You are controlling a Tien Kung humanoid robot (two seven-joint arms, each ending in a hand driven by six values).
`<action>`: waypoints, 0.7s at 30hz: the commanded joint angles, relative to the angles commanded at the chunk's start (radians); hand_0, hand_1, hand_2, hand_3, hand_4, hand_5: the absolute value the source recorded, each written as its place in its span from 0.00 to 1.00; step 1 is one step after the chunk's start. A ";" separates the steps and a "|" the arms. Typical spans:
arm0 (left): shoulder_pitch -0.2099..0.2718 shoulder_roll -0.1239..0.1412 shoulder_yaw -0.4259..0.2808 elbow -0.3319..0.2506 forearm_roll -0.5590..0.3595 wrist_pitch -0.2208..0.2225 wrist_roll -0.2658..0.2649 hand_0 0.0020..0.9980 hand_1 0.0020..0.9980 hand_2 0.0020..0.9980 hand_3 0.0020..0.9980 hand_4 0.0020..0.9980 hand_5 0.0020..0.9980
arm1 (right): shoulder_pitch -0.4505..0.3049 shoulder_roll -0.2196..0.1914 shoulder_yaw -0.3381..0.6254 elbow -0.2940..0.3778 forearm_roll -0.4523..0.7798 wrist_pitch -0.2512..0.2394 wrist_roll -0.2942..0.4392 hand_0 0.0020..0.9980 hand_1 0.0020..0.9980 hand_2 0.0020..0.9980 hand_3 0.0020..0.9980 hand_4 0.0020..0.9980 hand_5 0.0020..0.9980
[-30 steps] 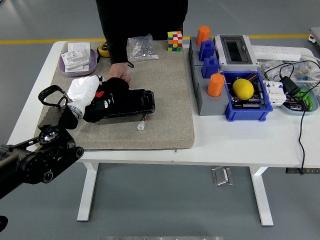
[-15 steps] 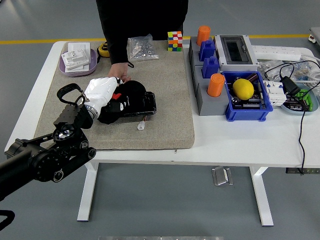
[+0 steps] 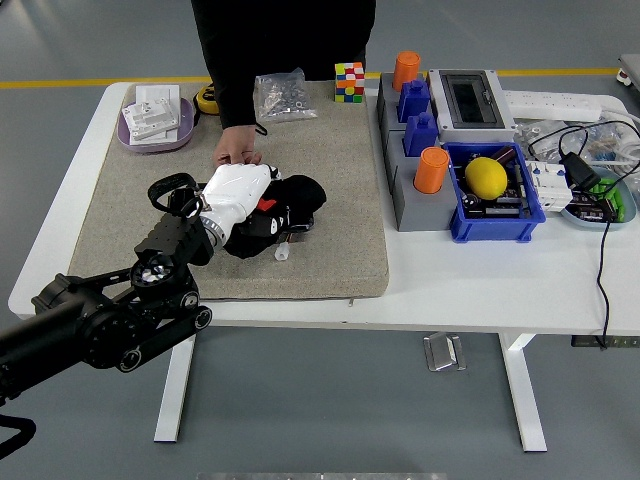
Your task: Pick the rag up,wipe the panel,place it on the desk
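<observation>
Left hand (image 3: pixel 240 195) clamped on my black rag (image 3: pixel 285 205), pressing it onto the panel (image 3: pixel 290 232) (mostly hidden) on the desk (image 3: pixel 480 280).

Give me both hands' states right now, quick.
Left hand: closed on the black rag, pressed on the panel.
Right hand: not in view.

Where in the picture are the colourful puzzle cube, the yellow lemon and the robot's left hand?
Puzzle cube (image 3: pixel 349 82), head view, the middle of its near face.
Lemon (image 3: pixel 487 177), head view, the middle of its yellow skin.
Left hand (image 3: pixel 238 192), head view, the white back of the hand.
</observation>
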 joint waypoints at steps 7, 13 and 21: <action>-0.001 -0.005 0.014 -0.012 0.003 0.000 0.002 0.22 0.12 0.46 0.39 0.45 0.00 | 0.000 0.001 0.004 0.000 -0.003 0.000 -0.001 0.76 0.71 0.72 0.59 0.93 0.58; 0.005 -0.002 -0.002 0.008 0.006 0.004 0.004 0.22 0.12 0.46 0.39 0.45 0.00 | -0.002 0.003 0.008 0.000 -0.004 -0.001 -0.002 0.76 0.71 0.72 0.59 0.93 0.58; 0.015 0.019 -0.021 0.030 0.017 0.006 0.009 0.22 0.12 0.46 0.39 0.45 0.00 | -0.004 0.005 0.012 0.000 -0.004 -0.001 -0.001 0.76 0.71 0.72 0.60 0.93 0.58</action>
